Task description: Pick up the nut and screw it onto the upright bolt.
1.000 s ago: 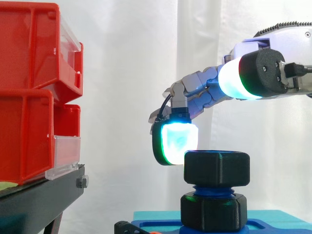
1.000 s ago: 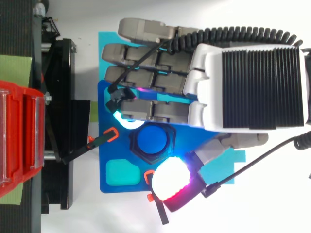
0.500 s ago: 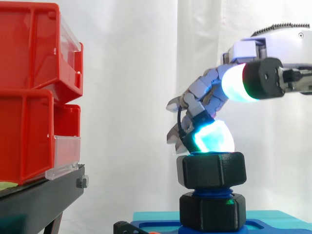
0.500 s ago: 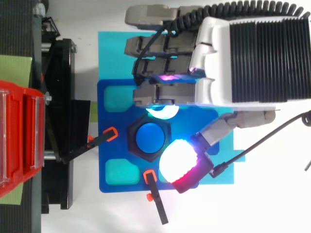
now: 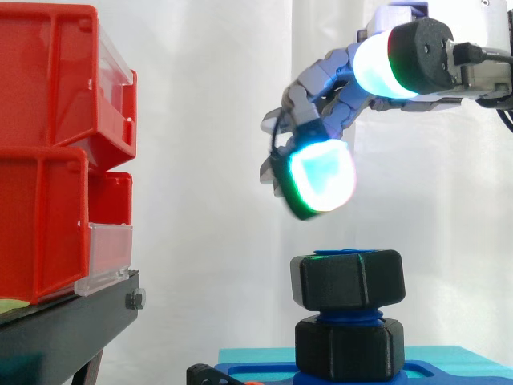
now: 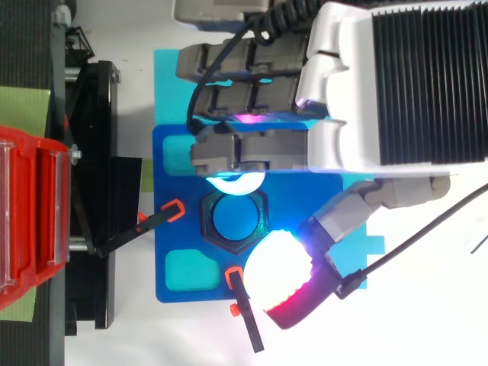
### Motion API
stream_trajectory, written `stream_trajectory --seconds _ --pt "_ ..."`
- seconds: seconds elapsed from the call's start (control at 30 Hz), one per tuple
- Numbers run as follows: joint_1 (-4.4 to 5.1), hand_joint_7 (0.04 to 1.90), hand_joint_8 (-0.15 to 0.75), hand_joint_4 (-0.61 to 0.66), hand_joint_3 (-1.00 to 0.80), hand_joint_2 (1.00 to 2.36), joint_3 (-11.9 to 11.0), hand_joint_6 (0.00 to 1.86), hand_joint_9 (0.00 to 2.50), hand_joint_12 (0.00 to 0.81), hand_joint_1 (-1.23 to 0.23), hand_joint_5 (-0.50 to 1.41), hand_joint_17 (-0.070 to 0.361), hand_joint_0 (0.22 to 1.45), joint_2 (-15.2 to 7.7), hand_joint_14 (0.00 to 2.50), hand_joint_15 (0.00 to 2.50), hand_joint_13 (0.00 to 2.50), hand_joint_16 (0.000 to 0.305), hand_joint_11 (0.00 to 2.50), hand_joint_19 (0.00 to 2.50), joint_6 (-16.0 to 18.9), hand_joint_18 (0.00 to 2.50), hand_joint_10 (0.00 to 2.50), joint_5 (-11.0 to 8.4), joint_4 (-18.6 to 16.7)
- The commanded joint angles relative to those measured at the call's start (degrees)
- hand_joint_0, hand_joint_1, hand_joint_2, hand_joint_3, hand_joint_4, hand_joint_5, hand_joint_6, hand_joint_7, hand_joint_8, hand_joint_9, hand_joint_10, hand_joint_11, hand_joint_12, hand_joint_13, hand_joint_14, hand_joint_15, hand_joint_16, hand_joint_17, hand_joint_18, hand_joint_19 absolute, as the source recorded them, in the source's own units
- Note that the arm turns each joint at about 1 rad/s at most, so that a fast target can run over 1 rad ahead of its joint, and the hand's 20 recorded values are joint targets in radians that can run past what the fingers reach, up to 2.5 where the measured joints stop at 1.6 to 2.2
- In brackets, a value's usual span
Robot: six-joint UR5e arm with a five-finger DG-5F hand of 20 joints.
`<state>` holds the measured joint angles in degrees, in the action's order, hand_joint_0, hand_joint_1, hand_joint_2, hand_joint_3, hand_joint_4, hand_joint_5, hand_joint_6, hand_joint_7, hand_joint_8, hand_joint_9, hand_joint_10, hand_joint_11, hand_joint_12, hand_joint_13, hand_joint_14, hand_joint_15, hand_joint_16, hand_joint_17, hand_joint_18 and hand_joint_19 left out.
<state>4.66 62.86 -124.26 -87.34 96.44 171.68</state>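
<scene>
Nut (image 5: pixel 346 279) is sitting atop the upright bolt (image 6: pixel 236 216) on the base plate (image 6: pixel 171 238) — robot hand (image 5: pixel 321 178) is hanging above it, apart; bins (image 5: pixel 48 216) are standing at left.

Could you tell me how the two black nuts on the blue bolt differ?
The upper black hexagonal nut sits at the blue bolt's top; the lower black hexagonal nut sits on the blue base plate. The upper is nearer the hand than the lower. Both look equally wide.
</scene>
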Motion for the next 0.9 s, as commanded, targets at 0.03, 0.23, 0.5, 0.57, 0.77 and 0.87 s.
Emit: stream_trajectory --seconds 0.03,0.23,0.5,0.57,0.77,0.87 --pt "0.26 0.83 0.274 0.25 -0.5 1.0 -0.2 0.5 0.92 0.244 -0.13 -0.09 0.039 0.5 0.0 0.0 0.0 0.6 0.017 0.0 0.0 -0.5 0.15 0.0 -0.03 -0.2" --pt "1.32 0.69 0.25 0.22 -0.5 1.0 -0.2 0.5 0.79 0.27 -0.11 -0.11 0.052 0.49 -0.5 0.0 0.0 0.49 0.023 0.0 0.0 -0.7 0.03 0.0 -0.46 -1.1" --pt "3.25 0.64 0.231 0.2 -0.5 1.0 -0.2 0.5 0.61 0.305 -0.07 -0.13 0.069 0.48 -1.7 0.0 0.0 0.33 0.031 0.0 0.0 -0.6 0.0 0.0 -3.45 -2.0" --pt "3.96 0.64 0.23 0.2 -0.5 1.0 -0.1 0.5 0.59 0.309 -0.06 -0.13 0.07 0.48 -1.7 0.0 0.0 0.32 0.031 0.0 0.0 -0.5 0.0 0.0 -4.42 -1.7" --pt "4.83 0.66 0.235 0.2 -0.5 1.0 0.6 0.5 0.57 0.316 -0.05 -0.13 0.074 0.48 -2.0 0.0 0.0 0.3 0.033 0.0 0.0 -0.5 0.0 0.0 -4.86 -1.5" --pt "5.19 0.71 0.239 0.2 -0.5 1.0 2.7 0.5 0.57 0.317 -0.05 -0.12 0.074 0.48 -2.0 0.0 0.0 0.29 0.033 0.0 0.0 -0.2 0.0 0.0 -5.3 -2.3"
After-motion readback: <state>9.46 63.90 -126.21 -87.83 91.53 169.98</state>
